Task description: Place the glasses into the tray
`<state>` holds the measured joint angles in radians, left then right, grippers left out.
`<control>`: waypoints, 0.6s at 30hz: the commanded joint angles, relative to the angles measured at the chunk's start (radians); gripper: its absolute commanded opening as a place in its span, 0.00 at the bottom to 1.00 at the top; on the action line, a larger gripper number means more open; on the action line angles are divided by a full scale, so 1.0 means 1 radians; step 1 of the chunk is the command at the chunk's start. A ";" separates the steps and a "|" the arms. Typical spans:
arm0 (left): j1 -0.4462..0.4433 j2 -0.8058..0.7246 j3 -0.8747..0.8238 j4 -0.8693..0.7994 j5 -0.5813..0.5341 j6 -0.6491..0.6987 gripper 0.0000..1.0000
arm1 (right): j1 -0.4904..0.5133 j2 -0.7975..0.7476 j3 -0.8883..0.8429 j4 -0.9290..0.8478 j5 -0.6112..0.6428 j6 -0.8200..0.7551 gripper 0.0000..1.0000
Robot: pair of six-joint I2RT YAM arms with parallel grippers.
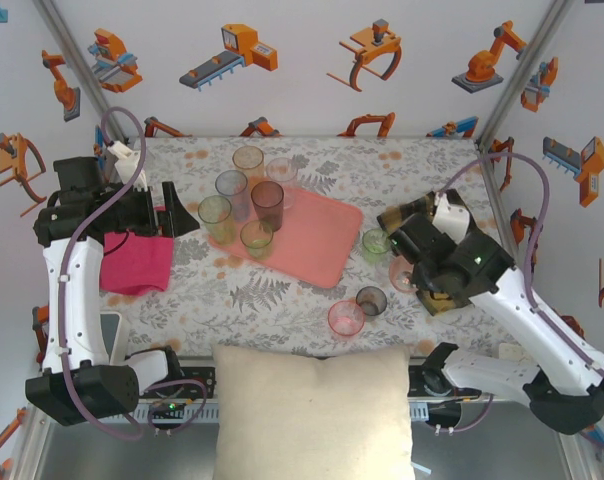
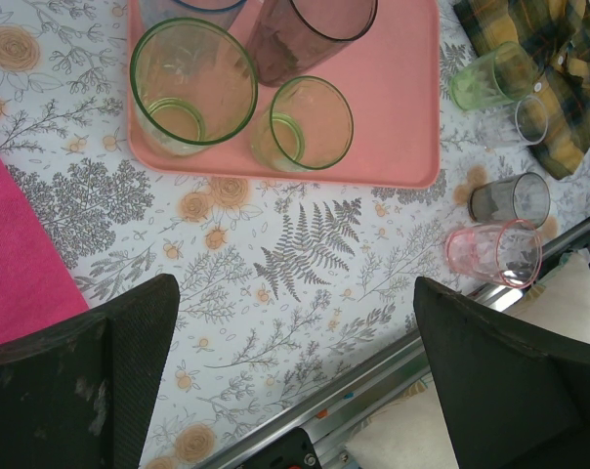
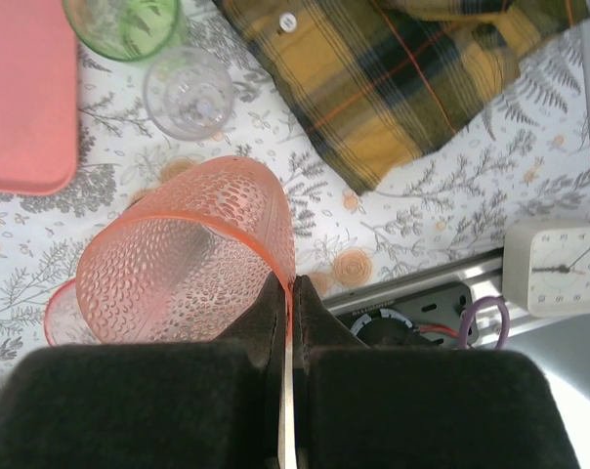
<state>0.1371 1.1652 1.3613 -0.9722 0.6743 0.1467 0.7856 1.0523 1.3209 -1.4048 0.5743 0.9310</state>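
Firmly pressed together, the right tool (image 3: 285, 318) clamps the wall of a dimpled pink tumbler (image 3: 178, 264) (tilted, off the surface). Just beyond it a clear glass (image 3: 188, 93) and a green glass (image 3: 124, 20) sit on the desk (image 3: 451, 225) beside the plaid cloth (image 3: 422, 78). The left tool (image 2: 295, 303) hangs with its jaws wide apart, holding nothing, over the desk near the tray (image 2: 393, 117). A green tumbler (image 2: 192, 88), a second green tumbler (image 2: 305, 122) and a smoky tumbler (image 2: 310, 34) stand in the tray.

Bright, even light with soft faint shadows; wrist views sharp (the close jaws slightly blurred).
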 commanded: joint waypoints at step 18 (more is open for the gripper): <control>0.015 -0.056 -0.010 0.001 0.000 0.003 0.97 | -0.182 0.529 0.349 0.543 -0.266 -0.395 0.00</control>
<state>0.1436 1.1240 1.3609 -0.9726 0.6701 0.1467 0.6186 1.5360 1.6238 -0.9604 0.3687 0.5842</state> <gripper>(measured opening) 0.972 0.006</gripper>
